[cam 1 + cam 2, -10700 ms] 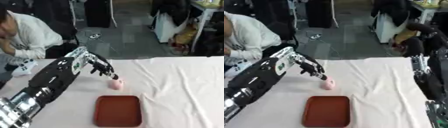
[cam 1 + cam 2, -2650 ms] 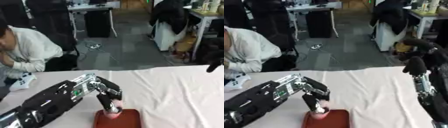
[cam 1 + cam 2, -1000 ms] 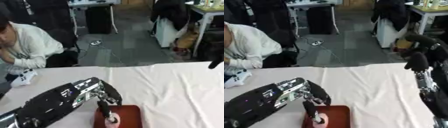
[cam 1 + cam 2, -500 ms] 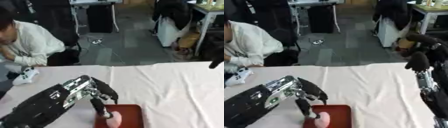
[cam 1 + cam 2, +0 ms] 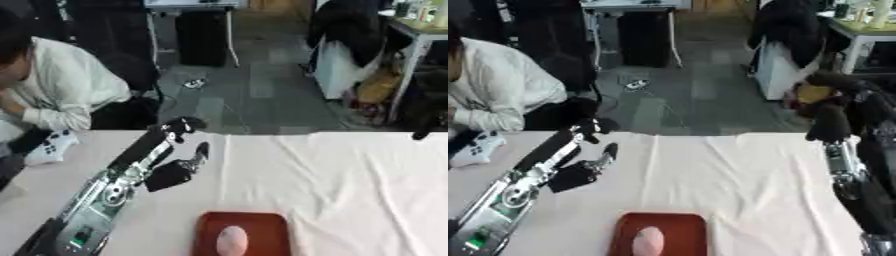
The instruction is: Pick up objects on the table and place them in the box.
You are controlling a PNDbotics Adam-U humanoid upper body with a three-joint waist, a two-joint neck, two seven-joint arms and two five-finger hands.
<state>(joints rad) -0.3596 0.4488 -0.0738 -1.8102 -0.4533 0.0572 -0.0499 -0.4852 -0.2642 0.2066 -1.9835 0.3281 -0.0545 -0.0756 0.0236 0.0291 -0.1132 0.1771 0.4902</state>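
Note:
A small pink rounded object (image 5: 231, 239) lies in the dark red tray (image 5: 262, 223) at the table's front edge. My left hand (image 5: 172, 170) hangs above the white tablecloth, up and to the left of the tray, apart from it, open with its fingers straight and holding nothing. In the right eye view my right hand (image 5: 833, 118) is raised at the right side above the table's far edge, its fingers curled with nothing in them; the left eye view shows only a dark tip of it (image 5: 426, 128).
A white cloth (image 5: 350, 185) with soft creases covers the table. A seated person leans at the table's left side, with a white game controller (image 5: 48, 148) beside them. Chairs and desks stand on the floor beyond the far edge.
My left hand has let go of the pink object and lifted up and to the left. The object now lies in the tray. The camera has also shifted.

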